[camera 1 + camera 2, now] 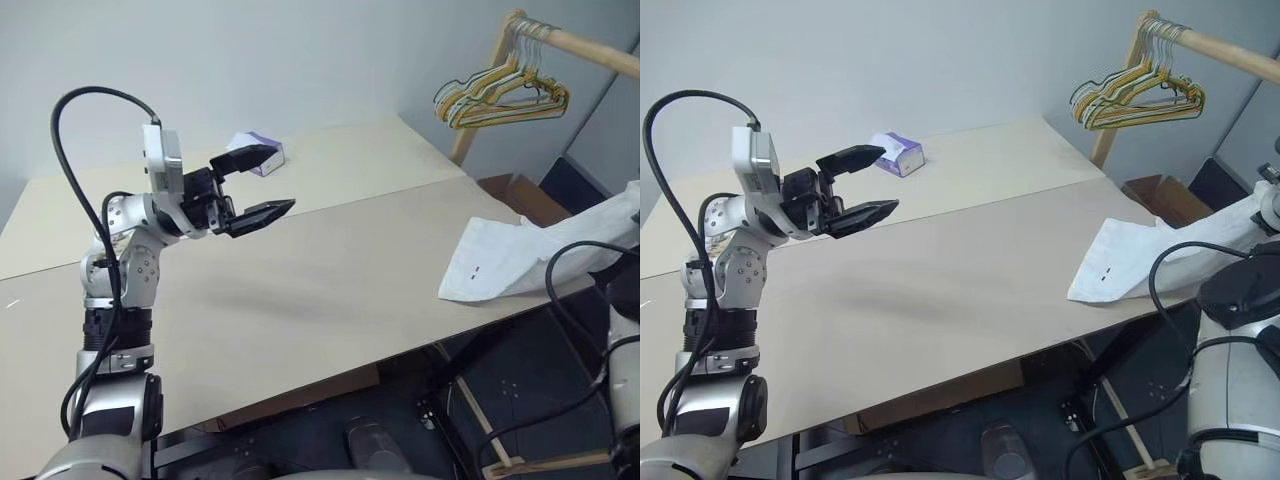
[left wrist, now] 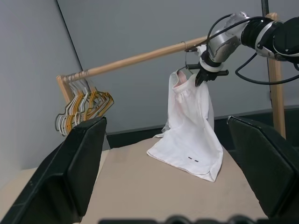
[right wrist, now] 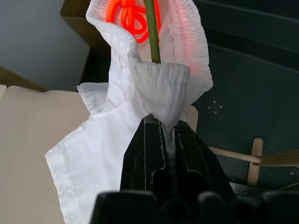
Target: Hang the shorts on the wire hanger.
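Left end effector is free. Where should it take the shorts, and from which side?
Probably the shorts' free waistband edge, opposite the right end effector's pinch. It hangs open, off the table, so the left end effector can come level from the table side, jaws across the rim. The hem lies flat, harder to pinch.

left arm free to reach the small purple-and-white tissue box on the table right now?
Probably yes. The left gripper is open and holds nothing, poised over the beige table just short of the purple-and-white tissue box, with nothing standing between them.
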Controlling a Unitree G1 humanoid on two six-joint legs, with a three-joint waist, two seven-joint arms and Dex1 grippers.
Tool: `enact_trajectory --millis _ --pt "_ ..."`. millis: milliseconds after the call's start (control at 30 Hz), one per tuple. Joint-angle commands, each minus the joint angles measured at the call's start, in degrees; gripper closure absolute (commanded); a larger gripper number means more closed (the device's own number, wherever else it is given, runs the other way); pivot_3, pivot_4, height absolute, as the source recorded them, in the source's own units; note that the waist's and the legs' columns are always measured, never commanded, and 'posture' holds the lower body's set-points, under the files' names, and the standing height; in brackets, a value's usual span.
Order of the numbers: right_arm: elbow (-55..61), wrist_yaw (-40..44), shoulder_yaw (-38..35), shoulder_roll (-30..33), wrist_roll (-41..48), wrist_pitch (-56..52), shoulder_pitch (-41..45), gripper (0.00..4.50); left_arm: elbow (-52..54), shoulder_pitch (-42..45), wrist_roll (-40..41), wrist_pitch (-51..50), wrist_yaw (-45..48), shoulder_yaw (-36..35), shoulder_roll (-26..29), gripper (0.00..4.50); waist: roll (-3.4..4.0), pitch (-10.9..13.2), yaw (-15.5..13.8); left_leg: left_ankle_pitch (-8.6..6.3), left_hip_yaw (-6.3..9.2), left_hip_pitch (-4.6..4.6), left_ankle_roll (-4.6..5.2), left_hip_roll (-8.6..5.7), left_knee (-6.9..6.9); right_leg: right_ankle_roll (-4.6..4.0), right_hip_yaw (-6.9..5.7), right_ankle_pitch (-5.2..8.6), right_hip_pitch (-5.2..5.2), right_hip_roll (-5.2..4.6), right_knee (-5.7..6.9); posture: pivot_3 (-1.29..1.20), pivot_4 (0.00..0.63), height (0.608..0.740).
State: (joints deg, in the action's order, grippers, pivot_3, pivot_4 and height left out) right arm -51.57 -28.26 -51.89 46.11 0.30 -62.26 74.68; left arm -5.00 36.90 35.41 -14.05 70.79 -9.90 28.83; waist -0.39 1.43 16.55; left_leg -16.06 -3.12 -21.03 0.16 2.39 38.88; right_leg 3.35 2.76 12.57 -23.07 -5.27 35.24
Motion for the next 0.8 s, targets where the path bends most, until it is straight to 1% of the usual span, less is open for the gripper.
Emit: enact_trajectory --millis 33,67,133,200,300,333,433,533,600,633,700,800 --pt "0.1 -2.0 2.4 1.0 1.5 1.0 0.8 4.19 1.9 0.1 1.3 -0.1 -0.2 -0.7 0.7 0.01 0.0 0.0 0.0 0.0 0.0 -0.02 0.0 0.0 0.0 0.03 0.0 -0.02 0.0 0.0 -0.05 -0.19 0.0 0.74" --pt "0.0 -2.5 2.1 1.1 2.3 0.7 0.9 3.86 1.9 0.0 1.4 0.0 -0.2 -0.6 0.7 0.0 0.0 0.0 0.0 0.0 0.0 -0.02 0.0 -0.01 0.0 0.04 0.01 -0.03 0.0 -0.01 -0.09 -0.19 0.0 0.74" --pt "1.0 -3.0 3.9 0.8 2.2 1.1 0.2 3.29 1.9 -0.1 1.5 0.1 -0.2 -0.6 0.7 0.0 0.01 0.0 -0.1 -0.01 0.0 -0.02 0.01 -0.01 0.0 0.07 0.01 -0.05 0.0 -0.01 -0.15 -0.19 0.0 0.74" --pt "2.0 -3.0 5.3 0.6 2.4 1.1 -0.3 2.52 1.8 -0.1 1.5 0.3 -0.2 -0.6 0.7 0.0 0.01 0.0 -0.2 -0.02 0.0 -0.02 0.03 -0.01 -0.01 0.07 0.01 -0.05 -0.01 -0.01 -0.19 -0.19 0.0 0.74" --pt "4.3 -3.7 6.5 -0.4 2.5 0.6 -1.0 1.48 1.7 0.0 1.7 0.4 -0.1 -0.7 0.6 0.0 0.02 0.0 -0.3 -0.02 -0.01 -0.03 0.04 -0.01 -0.02 0.08 0.0 -0.05 -0.02 -0.01 -0.2 -0.19 0.0 0.74" --pt "5.5 -3.9 7.1 -0.8 2.4 0.4 -1.4 1.06 1.6 0.1 1.6 0.5 -0.2 -0.7 0.6 0.0 0.03 0.0 -0.3 -0.02 0.0 -0.03 0.04 -0.01 -0.02 0.07 0.01 -0.05 -0.02 -0.01 -0.2 -0.19 0.0 0.74" --pt "11.5 -5.2 10.4 -2.6 0.8 -0.4 -3.4 0.04 1.4 0.1 1.2 0.8 -0.5 -0.6 0.5 0.0 0.03 0.0 -0.5 -0.02 0.02 -0.04 0.04 0.0 -0.03 0.07 0.01 -0.05 -0.01 0.01 -0.17 -0.19 0.0 0.74" --pt "17.7 -5.7 13.0 -4.5 -0.2 -1.7 -4.9 0.04 1.3 0.0 1.2 0.8 -0.5 -0.6 0.5 0.0 0.05 0.0 -0.6 -0.02 0.05 -0.03 0.04 0.0 -0.01 0.08 0.02 -0.05 -0.02 0.0 -0.14 -0.19 0.0 0.74" --pt "22.0 -5.6 16.0 -6.0 -1.4 -2.5 -6.1 0.04 1.1 0.0 1.3 0.9 -0.4 -0.7 0.5 0.0 0.06 0.0 -0.7 -0.02 0.09 -0.03 0.04 0.0 -0.01 0.08 0.05 -0.06 -0.02 0.0 -0.12 -0.19 0.0 0.74" --pt "24.7 -5.6 18.5 -7.0 -2.6 -2.4 -7.0 0.04 1.0 0.1 1.3 0.9 -0.4 -0.7 0.5 0.0 0.07 0.0 -0.7 -0.02 0.11 -0.03 0.04 0.0 -0.01 0.09 0.06 -0.06 -0.02 0.0 -0.11 -0.19 0.0 0.74" --pt "30.2 -5.9 26.3 -8.0 -6.9 -0.1 -9.9 0.04 0.8 0.2 1.5 0.3 -0.6 -0.7 0.7 0.0 0.07 0.0 -0.7 -0.02 0.14 -0.02 0.04 0.01 0.0 0.09 0.07 -0.06 -0.02 0.01 -0.09 -0.19 0.0 0.74" --pt "37.5 -7.1 34.5 -9.2 -12.6 7.4 -14.2 0.04 0.5 0.4 1.3 -0.2 -1.4 -0.9 0.9 0.0 0.08 0.0 -0.7 -0.02 0.19 -0.01 0.04 0.0 0.03 0.1 0.07 -0.07 -0.06 0.0 -0.06 -0.19 0.0 0.74"
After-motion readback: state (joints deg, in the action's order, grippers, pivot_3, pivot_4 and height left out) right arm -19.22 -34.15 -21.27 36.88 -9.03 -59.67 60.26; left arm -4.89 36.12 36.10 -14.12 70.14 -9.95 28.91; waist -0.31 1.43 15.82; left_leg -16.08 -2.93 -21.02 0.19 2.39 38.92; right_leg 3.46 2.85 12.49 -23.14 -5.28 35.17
